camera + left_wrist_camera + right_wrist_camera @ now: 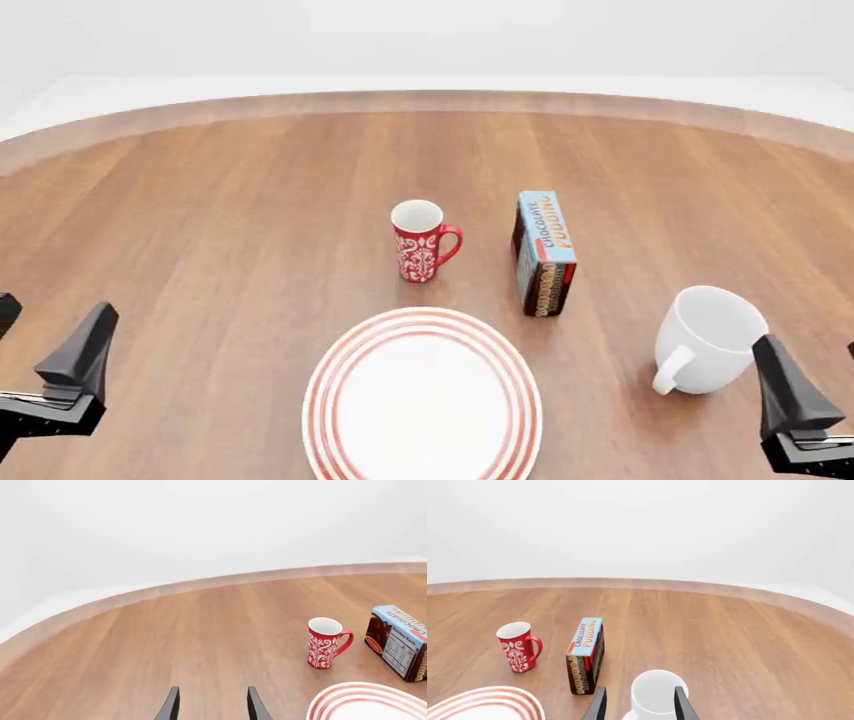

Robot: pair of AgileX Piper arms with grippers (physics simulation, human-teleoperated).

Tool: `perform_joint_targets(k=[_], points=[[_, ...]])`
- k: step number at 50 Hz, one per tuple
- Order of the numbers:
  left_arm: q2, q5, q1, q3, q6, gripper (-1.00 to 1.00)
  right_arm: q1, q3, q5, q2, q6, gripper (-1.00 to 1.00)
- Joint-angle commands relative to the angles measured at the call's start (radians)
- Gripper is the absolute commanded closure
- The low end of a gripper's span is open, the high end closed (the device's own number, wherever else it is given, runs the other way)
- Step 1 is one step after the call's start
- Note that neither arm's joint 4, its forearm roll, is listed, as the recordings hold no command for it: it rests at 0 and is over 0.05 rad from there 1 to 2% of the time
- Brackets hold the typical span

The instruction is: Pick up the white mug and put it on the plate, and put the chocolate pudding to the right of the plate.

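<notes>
The mug (715,338) is seen at the lower right of the front view, upright, its mouth open upward and its handle turned toward the lower left of the frame. It stands apart from the plate (424,405), which fills the lower centre, and well clear of it to the right. The right gripper (817,400) is found in the lower right corner, just beside the mug and a little below it in the frame; the left gripper (40,365) is at the lower left edge, with the whole plate between it and the mug. The right arm is therefore judged the nearer one for the first pick.

In the right wrist view the mug (657,694) is framed between the two fingertips, straight ahead of the gripper (638,705), so the approach line is already aimed at it. The right jaws are held apart, with nothing between them but air ahead of the mug. The left gripper (212,705) is likewise spread and empty in its own view.

The pudding (546,252) stands above the plate's upper right rim in the front view, its long axis running up and down the frame, next to the red mug (422,241). It is not yet to the right of the plate.
</notes>
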Motion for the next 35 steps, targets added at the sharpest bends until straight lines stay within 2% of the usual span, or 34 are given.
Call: perform_joint_targets(k=[1, 5, 24, 35], points=[[0.101, -0.065, -0.035, -0.030, 0.031, -1.00, 0.002, 0.000, 0.000, 0.000, 0.000, -1.00], [0.144, -0.098, -0.055, -0.039, 0.035, -1.00, 0.002, 0.000, 0.000, 0.000, -0.001, -1.00], [0.263, -0.126, -0.127, -0.131, 0.086, -1.00, 0.004, 0.001, 0.001, 0.001, -0.001, -1.00], [0.352, -0.181, -0.182, -0.151, 0.086, -1.00, 0.006, 0.001, 0.000, 0.003, -0.001, -1.00]])
